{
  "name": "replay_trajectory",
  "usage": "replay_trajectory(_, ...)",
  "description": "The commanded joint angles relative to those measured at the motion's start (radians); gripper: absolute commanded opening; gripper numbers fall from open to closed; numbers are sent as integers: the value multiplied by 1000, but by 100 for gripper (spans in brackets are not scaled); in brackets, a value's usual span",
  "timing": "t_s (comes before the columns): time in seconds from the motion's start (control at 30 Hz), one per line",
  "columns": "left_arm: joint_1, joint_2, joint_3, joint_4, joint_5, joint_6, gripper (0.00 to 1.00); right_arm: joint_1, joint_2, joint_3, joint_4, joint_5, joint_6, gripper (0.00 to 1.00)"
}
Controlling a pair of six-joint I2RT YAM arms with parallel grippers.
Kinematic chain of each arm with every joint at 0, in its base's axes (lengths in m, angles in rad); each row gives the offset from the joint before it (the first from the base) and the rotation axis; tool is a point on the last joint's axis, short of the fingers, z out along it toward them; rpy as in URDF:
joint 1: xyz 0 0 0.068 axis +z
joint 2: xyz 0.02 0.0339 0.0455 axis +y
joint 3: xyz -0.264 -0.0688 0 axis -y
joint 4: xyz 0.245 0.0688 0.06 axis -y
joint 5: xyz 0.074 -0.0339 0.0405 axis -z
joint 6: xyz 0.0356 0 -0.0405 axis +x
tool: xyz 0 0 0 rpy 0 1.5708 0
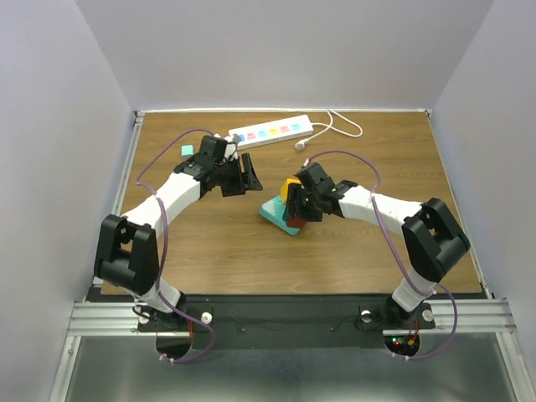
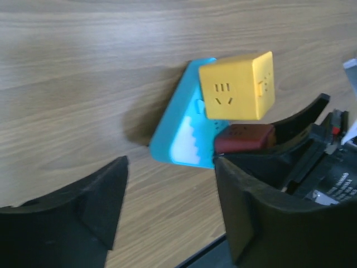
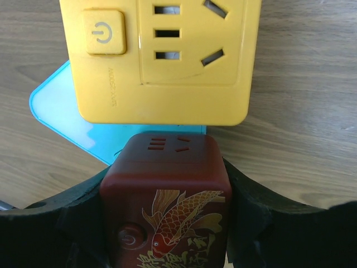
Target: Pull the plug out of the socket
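Clamping glossy maroon cube (image 3: 164,195) | right jaws on smooth sides | left jaws released

My table (image 1: 209,251) has a brown wood-grain top, with the grain running left to right. A pale raised rim (image 1: 285,110) borders its far edge. Plain light-grey walls enclose it on three sides: back wall (image 1: 285,50), left wall (image 1: 50,126), right wall (image 1: 502,100). A silver slotted rail (image 1: 100,318) runs along my near edge, with a dull metal panel (image 1: 285,373) below it. Lighting is even; shadows on the wood are soft.
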Motion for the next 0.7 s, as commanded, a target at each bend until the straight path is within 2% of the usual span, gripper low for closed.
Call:
replay_trajectory(0.0, -64, 18, -8, 45, -28, -26, 64, 28, 30, -6, 61, 38, 58, 9)
replay_trajectory(0.07, -94, 35, -7, 47, -42, -23, 57, 29, 38, -6, 61, 36, 55, 15)
replay_trajectory(0.17, -132, 70, 5, 45, -59, -32, 46, 29, 30, -3, 65, 33, 46, 34)
replay_trajectory(0.2, -143, 84, 14, 45, -66, -34, 43, 29, 13, -6, 63, 35, 44, 43)
replay_trajectory(0.3, -175, 121, 48, 42, -77, -29, 28, 28, -14, -7, 61, 35, 34, 55)
replay_trajectory(0.33, -183, 129, 59, 39, -77, -26, 17, 29, -20, -6, 57, 33, 35, 57)
replay_trajectory(0.4, -203, 156, 88, 36, -71, -25, 6, 29, -36, 0, 45, 33, 37, 67)
replay_trajectory(0.53, -223, 190, 134, 28, -65, -25, 0, 28, -37, 19, 8, 38, 46, 71)
replay_trajectory(0.6, -229, 202, 160, 27, -65, -25, 0, 28, -36, 24, -9, 38, 46, 74)
replay_trajectory(0.63, -230, 207, 166, 27, -60, -22, 0, 29, -36, 24, -12, 36, 48, 82)
replay_trajectory(0.67, -232, 216, 177, 27, -60, -17, 0, 29, -37, 22, -15, 38, 48, 84)
